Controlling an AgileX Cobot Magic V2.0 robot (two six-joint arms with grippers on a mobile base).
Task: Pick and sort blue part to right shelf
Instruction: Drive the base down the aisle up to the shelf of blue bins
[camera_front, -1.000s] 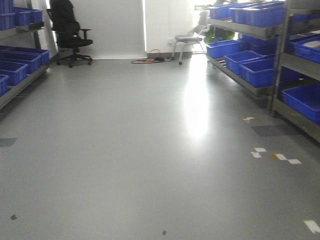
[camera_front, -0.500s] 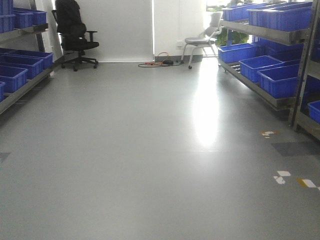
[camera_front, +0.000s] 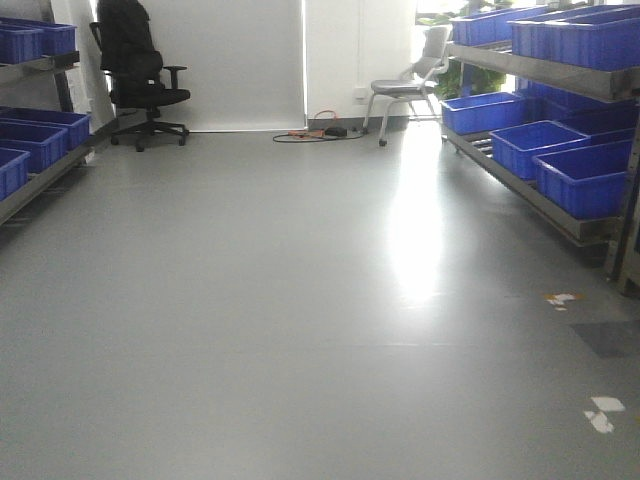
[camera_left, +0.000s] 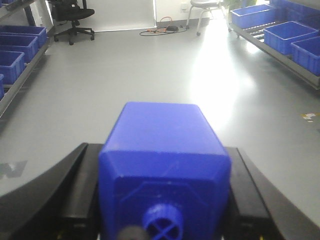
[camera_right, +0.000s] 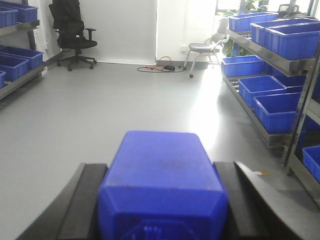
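My left gripper (camera_left: 162, 200) is shut on the blue part (camera_left: 162, 150), a deep-blue square bottle shape with sloped shoulders. Its round cap faces the camera. My right gripper (camera_right: 162, 210) is shut on a second deep-blue block (camera_right: 162, 170). Its cap end is cut off by the frame edge, so I cannot tell its shape. The right shelf (camera_front: 520, 195) is a steel rack with blue bins along the right wall. It also shows in the left wrist view (camera_left: 280, 47) and the right wrist view (camera_right: 260, 47). Neither gripper shows in the front view.
Another rack with blue bins (camera_front: 30, 150) lines the left wall. A black office chair (camera_front: 140, 75) and a grey chair (camera_front: 410, 80) stand at the far wall, with cables (camera_front: 320, 132) on the floor between them. Tape marks (camera_front: 600, 412) lie on the grey floor at right.
The front view has moved forward along the aisle. The right shelf and the floor marks have slid right and down in the frame. The near right rack has almost left the view.
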